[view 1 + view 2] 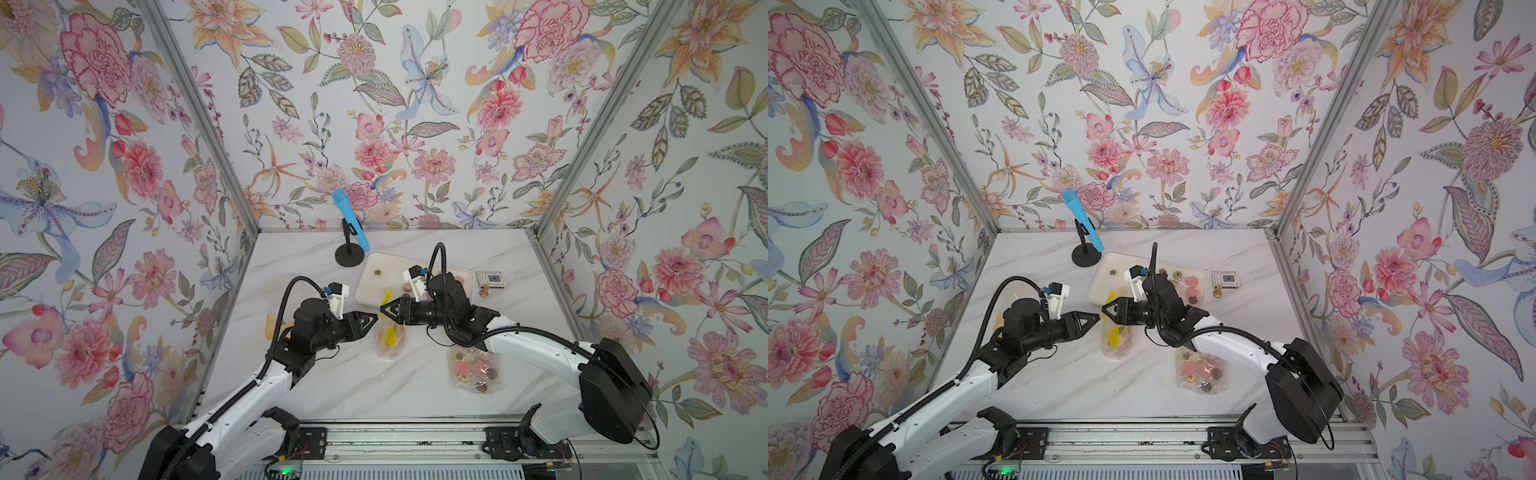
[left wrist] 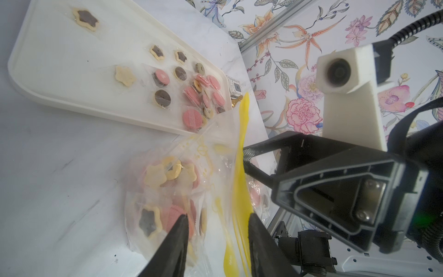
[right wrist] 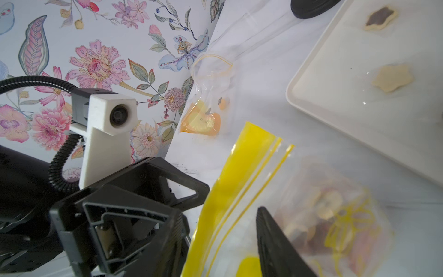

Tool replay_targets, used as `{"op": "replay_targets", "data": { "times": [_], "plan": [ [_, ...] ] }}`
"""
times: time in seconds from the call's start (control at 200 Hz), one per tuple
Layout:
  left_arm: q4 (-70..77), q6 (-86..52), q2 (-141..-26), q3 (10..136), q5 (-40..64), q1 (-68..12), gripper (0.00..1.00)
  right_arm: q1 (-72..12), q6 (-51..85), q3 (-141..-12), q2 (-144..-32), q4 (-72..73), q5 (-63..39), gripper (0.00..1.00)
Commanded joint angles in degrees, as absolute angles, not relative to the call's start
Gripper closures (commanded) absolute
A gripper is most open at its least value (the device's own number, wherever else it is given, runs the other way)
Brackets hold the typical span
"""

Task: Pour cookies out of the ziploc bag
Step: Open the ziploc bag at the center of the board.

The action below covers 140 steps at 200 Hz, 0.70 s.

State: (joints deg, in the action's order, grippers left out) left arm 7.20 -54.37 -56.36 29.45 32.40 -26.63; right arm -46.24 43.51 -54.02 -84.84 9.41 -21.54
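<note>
— Yellow zip strip (image 2: 241, 167) stands up between the two arms, so the ziploc bag (image 1: 390, 332) is upright on the bench (image 1: 332, 386), just in front of the tray (image 1: 374, 286). How far along would you say?

— Partway. A scatter of cookies (image 2: 203, 96) already lies on the tray, pink rounds and dark stars among them. But this bag holds a good heap low down, and a second bag (image 1: 473, 368) lies full near the right arm.

— Is anything holding it?

— The left pincer (image 2: 217, 215) has its fingers parted on either side of the bag's mouth, not pinched on it. The right pincer (image 1: 382, 309) meets the strip from the opposite side. Both of its fingers show, parted with the strip between them, so I can tell it does not grip.

— What's left, then?

— Nearly all of this pour, I'd judge: take a firm hold, spread the mouth, and tip the bag over the tray.
</note>
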Motion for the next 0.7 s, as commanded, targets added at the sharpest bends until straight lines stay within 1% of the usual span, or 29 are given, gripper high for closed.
{"op": "replay_targets", "data": {
  "times": [0.0, 0.065, 0.14, 0.195, 0.285, 0.355, 0.41, 0.445, 0.695],
  "plan": [
    [7.36, -53.26, -56.58, 30.61, 32.76, -26.10, 0.57, -46.75, 43.33, -55.81, -85.51, 7.59, -20.40, 0.53],
    [7.89, -53.35, -56.69, 30.32, 32.94, -26.10, 0.57, -46.77, 43.16, -55.98, -85.58, 7.24, -20.17, 0.55],
    [8.70, -53.81, -56.79, 29.93, 33.21, -26.10, 0.58, -46.89, 42.83, -56.44, -85.66, 5.72, -19.30, 0.61],
    [9.79, -54.29, -56.98, 29.63, 33.64, -26.12, 0.59, -47.02, 42.54, -56.69, -85.52, 4.79, -18.82, 0.61],
    [10.13, -54.47, -57.40, 29.48, 34.10, -26.17, 0.63, -47.15, 42.45, -56.56, -85.09, 4.70, -18.66, 0.56],
    [10.35, -54.58, -57.67, 29.29, 34.36, -26.19, 0.66, -47.28, 42.54, -56.73, -84.68, 4.24, -18.34, 0.54],
    [10.83, -54.83, -57.94, 29.09, 34.53, -26.30, 0.66, -47.49, 42.67, -56.80, -84.29, 3.74, -17.72, 0.47],
    [11.00, -55.01, -58.09, 28.84, 34.71, -26.33, 0.66, -47.69, 42.71, -56.86, -84.13, 3.53, -17.40, 0.45],
    [13.02, -55.82, -59.40, 28.65, 34.45, -27.68, 0.67, -48.26, 42.45, -57.72, -84.08, 1.98, -16.00, 0.49]
  ]
}}
